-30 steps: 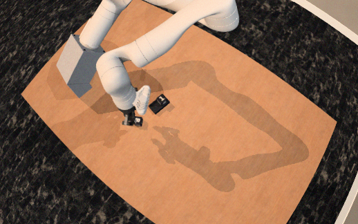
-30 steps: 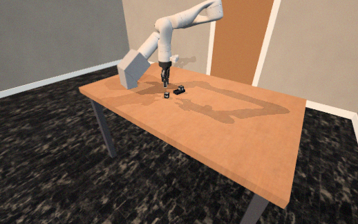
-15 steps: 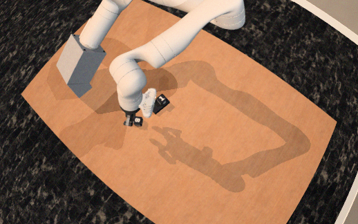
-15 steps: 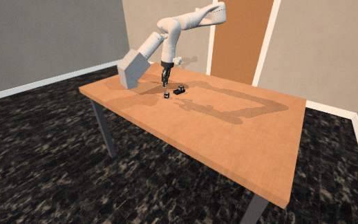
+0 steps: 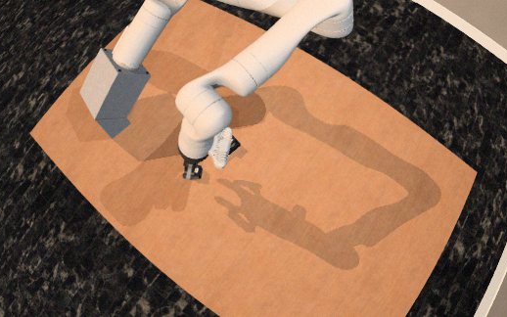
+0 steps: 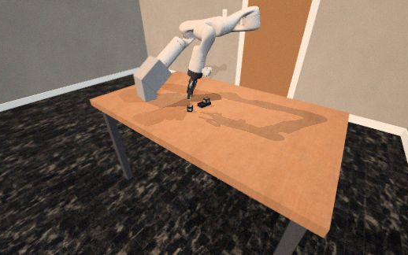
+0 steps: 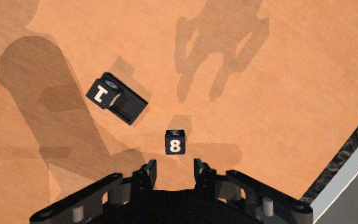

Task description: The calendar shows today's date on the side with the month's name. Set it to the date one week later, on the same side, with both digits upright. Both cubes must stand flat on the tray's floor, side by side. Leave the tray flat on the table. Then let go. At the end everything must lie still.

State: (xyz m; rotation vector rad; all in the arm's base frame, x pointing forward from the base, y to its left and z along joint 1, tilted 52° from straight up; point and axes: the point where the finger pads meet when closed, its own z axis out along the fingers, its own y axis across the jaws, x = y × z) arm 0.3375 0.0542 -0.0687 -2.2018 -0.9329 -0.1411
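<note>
The small black tray (image 5: 238, 144) (image 6: 201, 105) (image 7: 131, 108) lies on the table. One black cube (image 6: 206, 100) (image 7: 100, 94) stands at one end of it, a white 1 on its upper face, slanted in the wrist view; a light mark on a side face is unclear. The tray's other end is bare. The month's name cannot be read. A second black cube (image 6: 190, 109) (image 7: 175, 145) lies on the table outside the tray, showing a white 8, upright in the wrist view. My gripper (image 6: 189, 97) (image 7: 175, 167) is partly open and empty, above the table near the 8 cube, not touching it.
The grey block (image 5: 111, 93) (image 6: 150, 79) at the arm's base stands on the wooden table (image 5: 314, 161) (image 6: 253, 157), to the left in the top and exterior views. Arm shadows cross the table around the tray and the loose cube. A table edge shows at the wrist view's lower right.
</note>
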